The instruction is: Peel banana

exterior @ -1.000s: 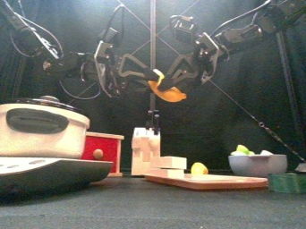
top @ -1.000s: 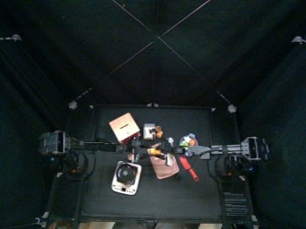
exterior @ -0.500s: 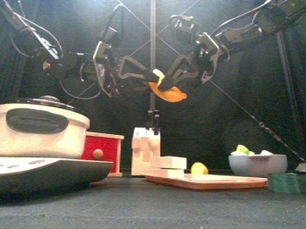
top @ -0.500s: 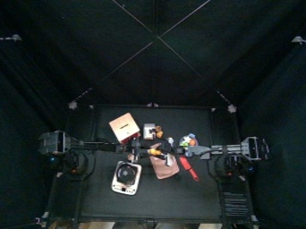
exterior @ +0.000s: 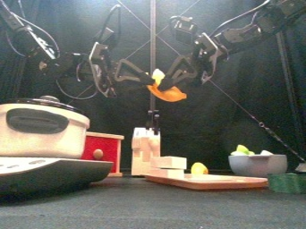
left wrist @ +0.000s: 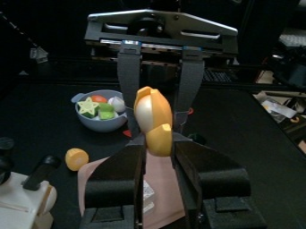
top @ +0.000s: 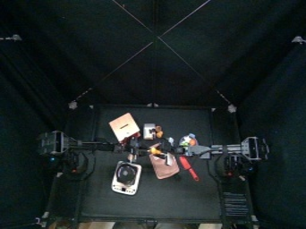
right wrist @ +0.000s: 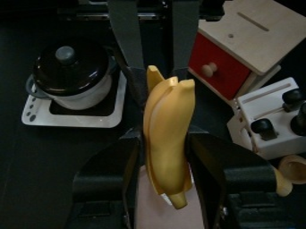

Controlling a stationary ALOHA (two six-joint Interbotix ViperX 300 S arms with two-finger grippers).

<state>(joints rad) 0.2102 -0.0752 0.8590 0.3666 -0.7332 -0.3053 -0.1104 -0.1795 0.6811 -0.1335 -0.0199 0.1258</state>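
Observation:
The banana point(exterior: 163, 89) hangs in the air above the table's middle, yellow with an orange tinge. My right gripper point(exterior: 182, 76) comes from the right and is shut on the banana point(right wrist: 167, 116) along its body. My left gripper point(exterior: 135, 82) meets it from the left. In the left wrist view its jaws point(left wrist: 159, 148) stand close on either side of the banana's point(left wrist: 152, 121) end, still open. The right gripper's fingers point(left wrist: 189, 76) show behind the banana there. From above, the banana point(top: 167, 141) is a small yellow spot between the two arms.
On the table stand a rice cooker point(exterior: 42, 121), a red box point(exterior: 99, 148), a white block point(exterior: 146, 148), a pink board point(exterior: 209, 180) with a small yellow piece point(exterior: 199, 168), and a bowl of fruit point(exterior: 257, 163). A red-handled tool point(top: 188, 166) lies by the board.
The left gripper's jaws have narrowed around the banana's end. The banana and the right gripper have hardly moved.

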